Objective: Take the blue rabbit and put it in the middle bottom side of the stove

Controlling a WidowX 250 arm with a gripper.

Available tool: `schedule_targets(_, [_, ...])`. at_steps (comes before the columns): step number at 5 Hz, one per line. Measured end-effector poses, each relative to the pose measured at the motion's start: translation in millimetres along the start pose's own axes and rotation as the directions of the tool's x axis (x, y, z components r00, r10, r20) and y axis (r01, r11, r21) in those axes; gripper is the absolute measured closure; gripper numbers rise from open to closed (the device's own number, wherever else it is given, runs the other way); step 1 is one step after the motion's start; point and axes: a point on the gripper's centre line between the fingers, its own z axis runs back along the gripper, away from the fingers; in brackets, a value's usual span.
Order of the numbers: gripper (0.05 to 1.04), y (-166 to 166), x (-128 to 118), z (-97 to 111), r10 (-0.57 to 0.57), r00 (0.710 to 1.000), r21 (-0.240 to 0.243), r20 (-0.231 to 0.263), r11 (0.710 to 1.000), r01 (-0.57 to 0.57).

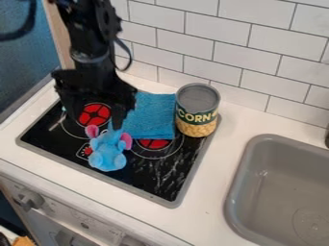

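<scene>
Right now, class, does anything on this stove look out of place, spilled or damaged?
The blue cloth lies partly over a red burner, an odd spot for fabric. White streaks show on the black stovetop toward the sink; scratches or reflections, I can't tell.

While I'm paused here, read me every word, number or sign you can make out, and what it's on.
"CORN": on the can.
Small marking on the stove, beside the blue rabbit: too blurred to read.
Marks on the front panel: too small to read.
</scene>
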Motion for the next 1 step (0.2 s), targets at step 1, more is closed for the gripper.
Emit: schedule_targets(1, [0.082, 7.4, 4.5, 8.6, 0.015, 1.0, 0.044, -0.009, 0.999, -0.015])
